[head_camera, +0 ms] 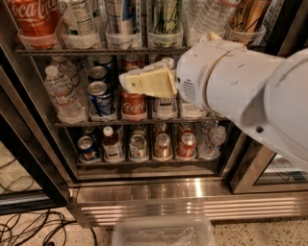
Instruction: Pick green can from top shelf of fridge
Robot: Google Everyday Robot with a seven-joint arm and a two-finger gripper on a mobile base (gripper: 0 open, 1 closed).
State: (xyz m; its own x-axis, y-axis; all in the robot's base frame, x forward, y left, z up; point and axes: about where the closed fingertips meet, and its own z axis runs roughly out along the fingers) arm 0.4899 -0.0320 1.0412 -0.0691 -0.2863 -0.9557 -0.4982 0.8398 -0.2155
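Observation:
The green can [163, 17], tall, slim and pale silvery-green, stands in a clear front cup on the top shelf [96, 50], a thin dark wire rack of the fridge [192, 192]. Its upper part is cut off by the top of the view. My gripper [124, 82], cream-coloured on a big white arm, reaches in from the right. It hovers in front of the middle shelf, below and slightly left of the green can, not touching it. It covers part of the cans behind it.
The top shelf also holds a red Coca-Cola can [33, 17], a blue-white can [120, 14], a clear bottle [207, 14] and a tan-orange can [248, 14]. Lower racks hold water bottles [60, 91] and cans. A clear plastic bin [163, 233] and cables [29, 226] lie on the floor.

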